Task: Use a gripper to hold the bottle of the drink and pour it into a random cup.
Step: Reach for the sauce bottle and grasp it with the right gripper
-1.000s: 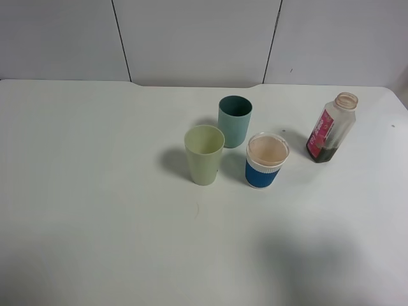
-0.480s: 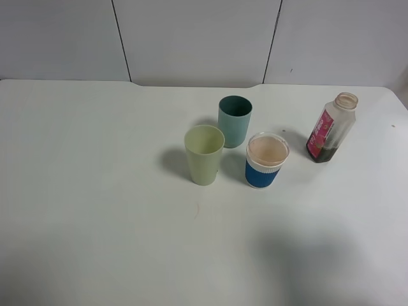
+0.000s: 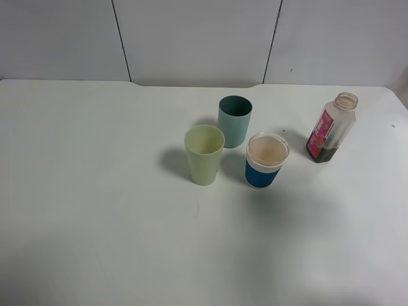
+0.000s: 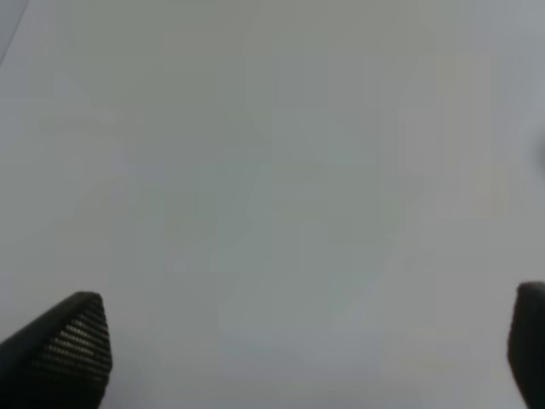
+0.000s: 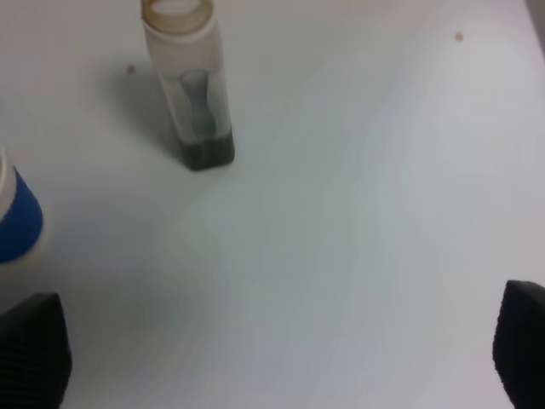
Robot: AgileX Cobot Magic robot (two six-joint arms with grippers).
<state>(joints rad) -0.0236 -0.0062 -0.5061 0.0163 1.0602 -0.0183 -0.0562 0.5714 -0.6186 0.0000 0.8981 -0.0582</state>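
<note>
The clear bottle (image 3: 331, 128) with a red-pink label stands capless at the right of the white table, with a little dark drink (image 3: 325, 153) at its bottom. It also shows in the right wrist view (image 5: 189, 83), well ahead of my right gripper (image 5: 277, 354), which is open and empty. Three cups stand near the middle: a pale green cup (image 3: 204, 154), a teal cup (image 3: 234, 120) and a blue-and-white cup (image 3: 266, 160), whose edge shows in the right wrist view (image 5: 15, 220). My left gripper (image 4: 306, 349) is open over bare table. Neither gripper shows in the exterior view.
The white table (image 3: 95, 191) reaches a grey panelled wall (image 3: 191, 38) at the back. A soft shadow lies on the table in front of the blue-and-white cup.
The shadow at the lower right of the table has shifted and faded. The bottle and cups have not moved.
</note>
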